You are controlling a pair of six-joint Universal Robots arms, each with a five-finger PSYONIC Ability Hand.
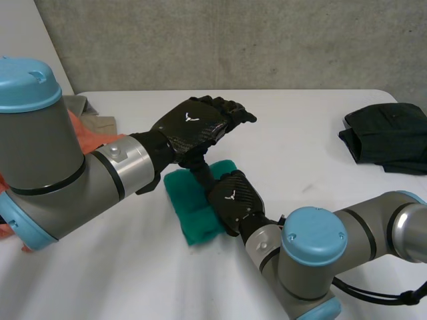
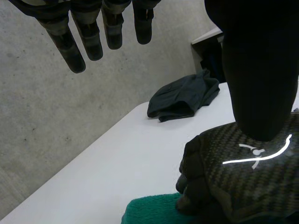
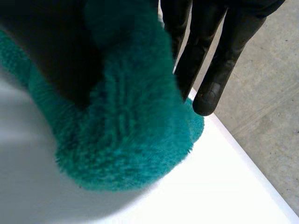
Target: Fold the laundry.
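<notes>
A folded green fluffy towel [image 1: 192, 215] lies on the white table [image 1: 300, 127] near the front middle. My right hand [image 1: 233, 197] rests on the towel's right edge. In the right wrist view the towel [image 3: 131, 135] bulges between the thumb and the straight fingers [image 3: 219, 60], which pinch it. My left hand [image 1: 193, 123] hovers above the towel's far end and over the right hand, touching nothing. In the left wrist view its fingers [image 2: 88, 39] hang straight and spread, with the right hand [image 2: 233, 172] and the towel's edge [image 2: 149, 210] below.
A dark folded garment [image 1: 390, 137] lies at the far right of the table, also seen beyond my left hand's fingertips as the dark garment [image 2: 184, 98]. Orange and beige clothes [image 1: 90, 123] are piled at the left behind my left arm. A grey wall stands behind.
</notes>
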